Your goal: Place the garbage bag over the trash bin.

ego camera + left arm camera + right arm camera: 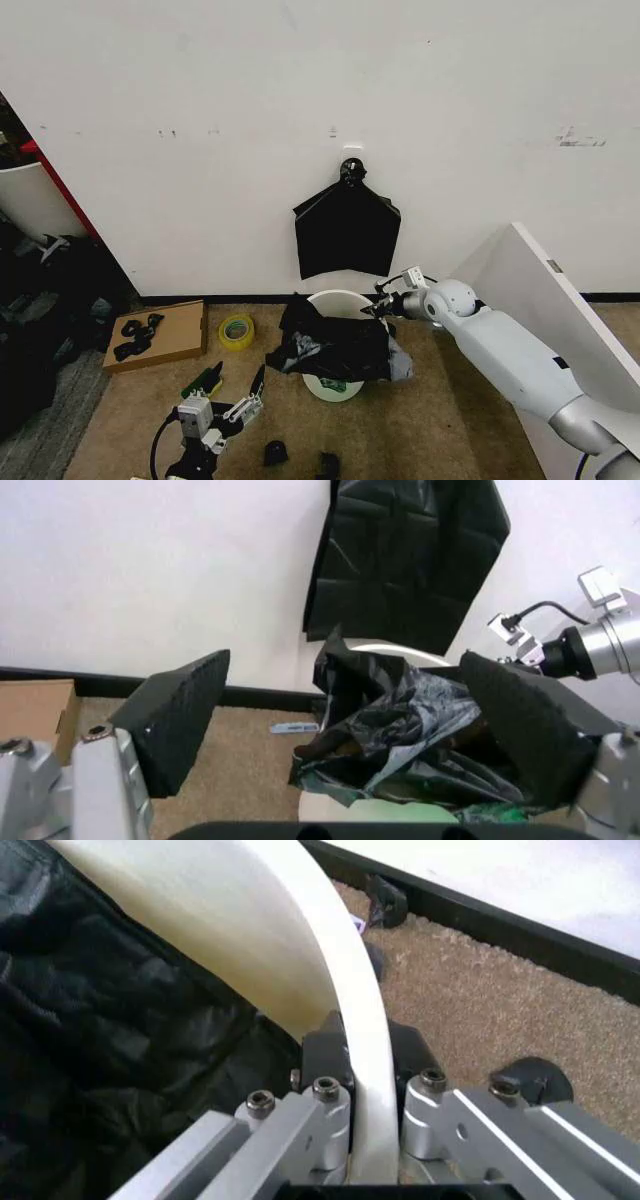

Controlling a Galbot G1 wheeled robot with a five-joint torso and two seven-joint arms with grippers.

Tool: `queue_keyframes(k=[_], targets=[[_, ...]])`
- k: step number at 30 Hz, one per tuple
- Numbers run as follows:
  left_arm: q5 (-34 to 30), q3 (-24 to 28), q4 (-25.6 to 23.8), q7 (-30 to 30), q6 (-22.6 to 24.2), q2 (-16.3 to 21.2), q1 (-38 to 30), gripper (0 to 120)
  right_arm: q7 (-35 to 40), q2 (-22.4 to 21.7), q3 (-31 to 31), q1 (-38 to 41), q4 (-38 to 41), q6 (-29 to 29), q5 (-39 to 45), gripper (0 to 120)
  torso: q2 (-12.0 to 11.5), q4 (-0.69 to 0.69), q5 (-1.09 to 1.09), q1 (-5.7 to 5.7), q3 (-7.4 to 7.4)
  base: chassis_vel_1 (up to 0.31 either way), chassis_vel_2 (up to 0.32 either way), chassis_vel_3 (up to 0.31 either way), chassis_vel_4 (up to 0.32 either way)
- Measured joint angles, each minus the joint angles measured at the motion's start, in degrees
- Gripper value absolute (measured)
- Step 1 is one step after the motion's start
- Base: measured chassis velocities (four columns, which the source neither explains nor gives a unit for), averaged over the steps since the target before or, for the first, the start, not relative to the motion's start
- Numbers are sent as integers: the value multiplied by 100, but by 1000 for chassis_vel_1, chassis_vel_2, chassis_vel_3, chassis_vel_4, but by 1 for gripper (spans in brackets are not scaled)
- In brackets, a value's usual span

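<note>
Standing on the tan carpet just in front of the white wall: the trash bin (335,385), cream-white and round. Draping over its front and left side, bunched and crinkled, partly spilling inside: the garbage bag (325,345), with the back rim of the bin left bare. Hanging flat on the wall right behind, from a hook: a smooth black bundle (346,232).

Reaching in from the right and sitting at the bin's back right rim: the right gripper (383,304). In the right wrist view, straddling that rolled rim (345,1035), one of the fingers (322,1054) inside against the black plastic and the other outside, clenched on the rim itself.

Hovering high at the front left, well apart from the bin: the left gripper (245,400), its fingers (180,712) spread wide and grasping nothing, framing the bag and bin in the left wrist view.

Lying on the carpet to the left: a flat cardboard box (160,335) and, just beside it, a roll of yellow tape (237,331). Leaning at the right, near the right arm: a white board (545,300).
</note>
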Motion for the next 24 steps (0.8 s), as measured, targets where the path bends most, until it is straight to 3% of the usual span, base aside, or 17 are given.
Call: queue_keyframes(k=[7, 10, 11, 13, 17, 21, 24], targets=[[0, 29, 13, 0, -23, -3, 9, 93, 492, 2, 315, -186, 243, -17, 344, 2, 0, 0, 0, 0, 0, 0, 0, 0, 0], [0, 57, 32, 0, -28, -2, -17, 93, 1302, -29, 461, -314, 518, -19, 884, 2, 0, 0, 0, 0, 0, 0, 0, 0, 0], [1, 84, 44, 0, -30, -5, -42, 93, 1894, -78, 546, -406, 751, -20, 1302, 2, 0, 1, 1, 0, 0, 0, 0, 0, 0], [3, 111, 56, 0, -31, -7, -58, 93, 2130, -110, 590, -455, 859, -20, 1468, 2, 0, 1, 0, 0, 0, 0, 0, 0, 0], [49, 262, 114, 1, -35, 7, -162, 93, 3366, -285, 983, -879, 1574, -23, 2319, 2, 0, -1, -1, 0, -1, 0, 0, 0, 0], [54, 330, 124, -3, -30, 49, -260, 93, 4184, -292, 1247, -1173, 1960, -20, 2775, 2, 0, 0, 1, 0, -1, 0, 0, 0, 0], [49, 409, 128, -12, -3, 113, -381, 93, 5222, -189, 1557, -1702, 2524, 226, 3303, 2, 0, 0, 1, 0, -1, 0, 0, 0, 0]])
